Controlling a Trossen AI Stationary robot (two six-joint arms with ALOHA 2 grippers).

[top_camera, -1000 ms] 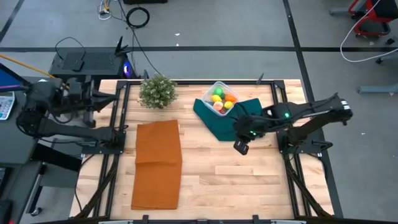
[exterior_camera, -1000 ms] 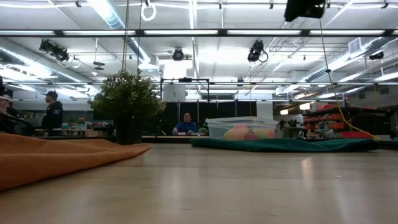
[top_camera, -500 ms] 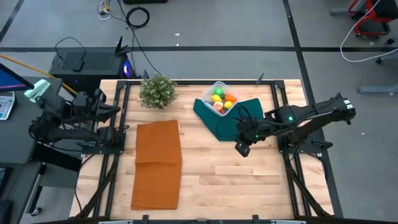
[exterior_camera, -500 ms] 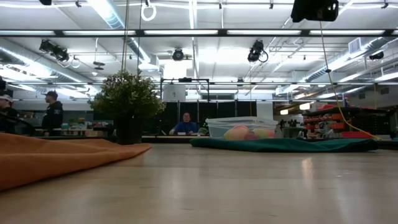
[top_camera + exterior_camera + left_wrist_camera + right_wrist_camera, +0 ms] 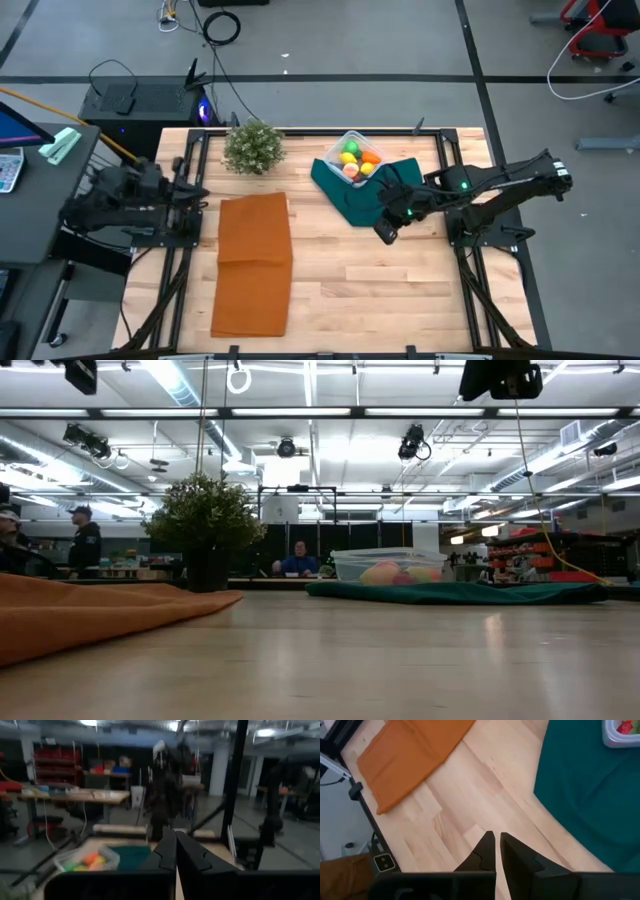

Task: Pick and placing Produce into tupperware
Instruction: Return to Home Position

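The fruit (image 5: pixel 350 158) lies in the clear box (image 5: pixel 343 140) on the green cloth (image 5: pixel 350 205), the right claw (image 5: pixel 385 233) hangs closed and empty beside that cloth, and the left claw (image 5: pixel 175 834) is closed at the table's (image 5: pixel 400 290) left edge.

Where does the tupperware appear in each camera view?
High view: tupperware near picture centre, slightly right.
Low view: tupperware right of centre.
Left wrist view: the whole tupperware shows.
Right wrist view: only one corner of the tupperware shows.
Shared landmark: the dark green cloth beneath it.
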